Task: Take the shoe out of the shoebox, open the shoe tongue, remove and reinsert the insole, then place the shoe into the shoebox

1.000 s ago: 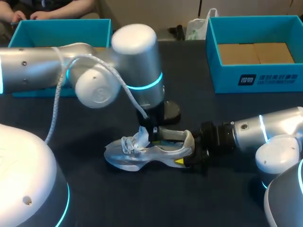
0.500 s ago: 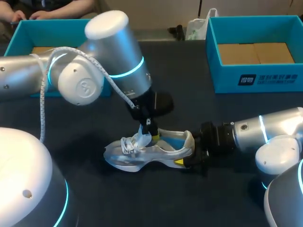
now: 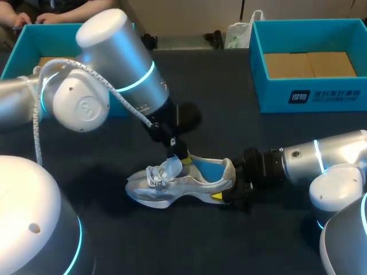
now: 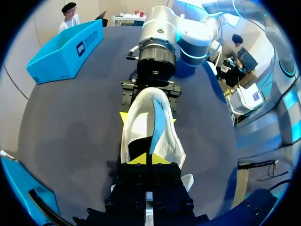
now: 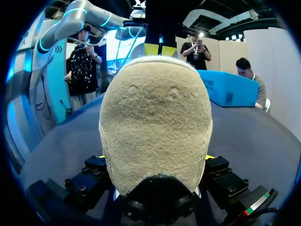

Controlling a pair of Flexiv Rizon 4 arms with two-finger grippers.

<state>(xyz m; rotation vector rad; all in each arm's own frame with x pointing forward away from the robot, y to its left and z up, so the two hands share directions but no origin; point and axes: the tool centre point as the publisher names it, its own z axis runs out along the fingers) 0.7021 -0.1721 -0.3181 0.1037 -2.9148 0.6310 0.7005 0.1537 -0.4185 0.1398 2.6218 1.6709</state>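
From the head view, the step in hand looks like taking out the insole. A pale silver-white laced running shoe (image 3: 172,186) lies on the dark table, out of its box and between the two arms. The left gripper (image 3: 179,154) comes down at the shoe's throat, just behind the raised tongue. The right gripper (image 3: 225,192) clamps the heel from both sides. A light blue foam insole (image 3: 205,170) shows inside the opening.

An open teal cardboard shoebox (image 3: 312,94) stands well apart at the far right and holds only a brown cardboard liner (image 3: 309,64). A second teal box (image 3: 28,37) at the far left is mostly hidden by the left arm, and a strip of brown shows inside it.

In the left wrist view, the left gripper's yellow tips are pressed together on what appears to be the insole's front edge. The blue strip rises from the shoe toward them.

In the right wrist view, the tan heel fills the space between the right gripper's spread fingers, and both touch it.

Next, I judge, the insole must be drawn up and clear while the heel is held firm.
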